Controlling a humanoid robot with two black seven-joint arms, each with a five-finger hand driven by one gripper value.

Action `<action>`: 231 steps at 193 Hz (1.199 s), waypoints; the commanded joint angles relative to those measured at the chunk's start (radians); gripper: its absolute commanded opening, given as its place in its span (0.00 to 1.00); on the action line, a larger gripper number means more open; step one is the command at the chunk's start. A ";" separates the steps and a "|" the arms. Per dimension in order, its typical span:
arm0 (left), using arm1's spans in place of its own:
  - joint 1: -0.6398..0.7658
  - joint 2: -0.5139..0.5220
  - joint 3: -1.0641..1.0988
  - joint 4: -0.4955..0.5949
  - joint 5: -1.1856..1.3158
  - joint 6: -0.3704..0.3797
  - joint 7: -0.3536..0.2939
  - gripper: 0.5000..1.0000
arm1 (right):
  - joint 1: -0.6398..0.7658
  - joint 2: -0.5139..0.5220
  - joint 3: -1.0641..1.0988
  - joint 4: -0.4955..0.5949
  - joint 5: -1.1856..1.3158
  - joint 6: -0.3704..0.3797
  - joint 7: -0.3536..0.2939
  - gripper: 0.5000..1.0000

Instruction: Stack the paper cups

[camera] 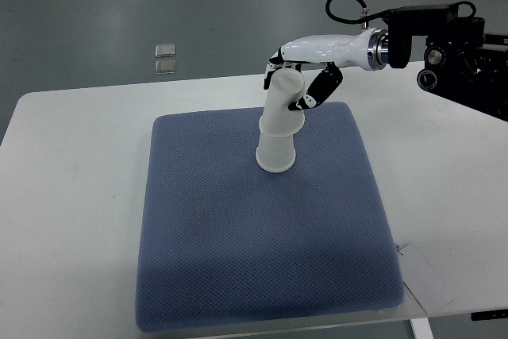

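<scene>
A white paper cup (277, 152) stands mouth-down near the far middle of a blue-grey woven fabric pad (262, 275), and a second white paper cup (286, 101), also inverted, sits over its top at a clear lean, its closed base tipped up and toward the right. The two cups overlap where the upper one's rim wraps the lower one's upper part, but the upper cup is not down square; the pair makes a bent column, not a straight stack.

The right hand (305, 77), white-shelled with black finger joints, reaches in from the right edge on a silver-and-black wrist and has its fingers (313, 94) curled around the top end of the tilted cup, thumb side on the right, other fingers on the left. It has hold of that upper cup. The left arm does not show anywhere.

By my judgement the step in hand is the seating of the second cup onto the first: placement is begun but not finished. The next move calls for bringing the upper cup upright so its axis lines up with the lower one, then pressing it straight down until it nests, and only then opening the fingers. A sideways pull now could tip the lower cup, which stands free on the soft pad.

The pad lies on a white bench (71, 196). Beyond its far edge two small clear squares (165, 57) lie on the grey floor.
</scene>
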 commanded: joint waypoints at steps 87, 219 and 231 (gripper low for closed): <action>0.000 0.000 0.000 0.000 0.000 0.000 0.000 1.00 | -0.024 0.000 0.009 0.011 0.015 0.006 0.000 0.82; 0.000 0.000 0.000 0.000 0.000 0.000 0.000 1.00 | -0.243 -0.032 0.313 -0.122 0.799 -0.142 -0.173 0.81; 0.000 0.000 0.000 0.000 0.000 0.000 0.000 1.00 | -0.289 -0.026 0.374 -0.130 0.836 -0.196 -0.196 0.81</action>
